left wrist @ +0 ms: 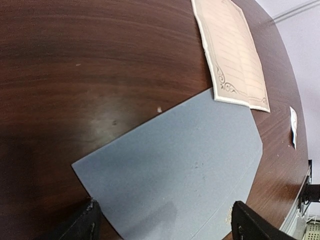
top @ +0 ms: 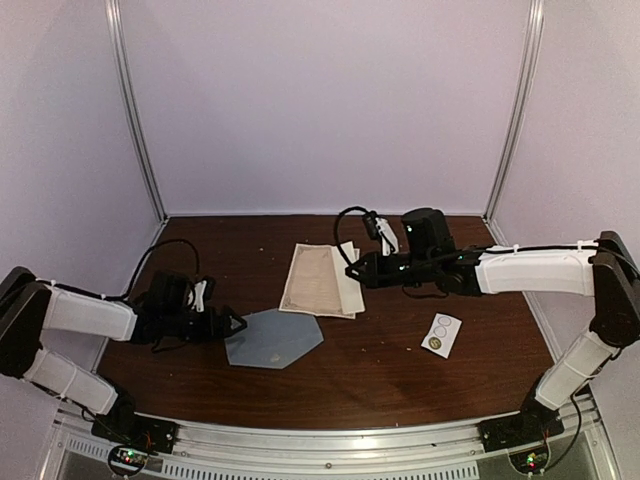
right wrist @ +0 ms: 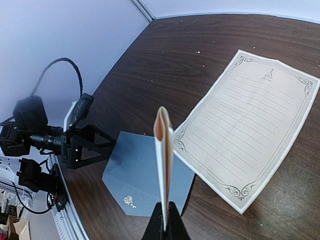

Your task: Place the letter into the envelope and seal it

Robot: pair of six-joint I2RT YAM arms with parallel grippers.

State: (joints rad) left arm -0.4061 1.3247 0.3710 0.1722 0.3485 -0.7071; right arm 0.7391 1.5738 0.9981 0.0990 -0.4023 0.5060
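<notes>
Right wrist view tells you most of it: the right gripper [right wrist: 164,220] has its fingers pressed together on a folded letter [right wrist: 163,160], pinched partway along its long side and held in the air above the table [top: 400,390]. The envelope [right wrist: 142,172] lies flat on the wood below and to the left of it, near the front middle, and the left gripper [left wrist: 167,224] sits at its edge with fingers spread wide on either side, gripping nothing.

My take on doing this bit well: pin or lift the envelope with the left side first so it can't skate on the slick wood. Then tip the letter down to a shallow angle and feed the folded edge in first, square to the opening. I can't make out exactly where the pocket mouth is, so line up off the pointed flap.

Count:
- one envelope
- one folded letter
- one flat lined sheet [right wrist: 250,145] on the table, maybe a second under it
- one sticker strip [top: 441,334]
- two arms
</notes>
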